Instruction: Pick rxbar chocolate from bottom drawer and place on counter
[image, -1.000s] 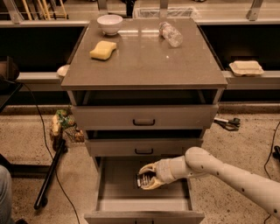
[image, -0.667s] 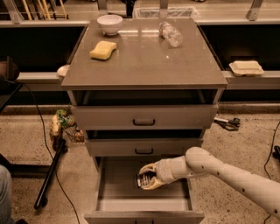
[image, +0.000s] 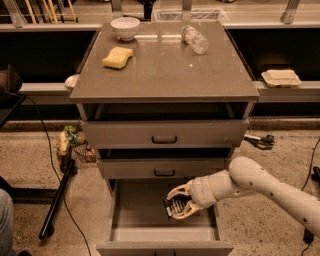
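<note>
Got my gripper (image: 176, 204) clamped on the rxbar chocolate (image: 170, 206) down in the bottom drawer (image: 125, 220), so I'd lift slow, dodge the drawers above, then swing to the counter (image: 165, 75).

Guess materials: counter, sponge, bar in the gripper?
Counter: glossy grey-brown top, maybe laminate; it reflects light. Sponge: matte yellow foam, soft rounded edges. Bar: dark wrapper with pale print, probably plastic film; the gripper holds it inside the bottom drawer.

The tool (image: 171, 205), gripping the rxbar chocolate (image: 176, 205), sits inside the bottom drawer (image: 137, 212), below the counter (image: 165, 70).
</note>
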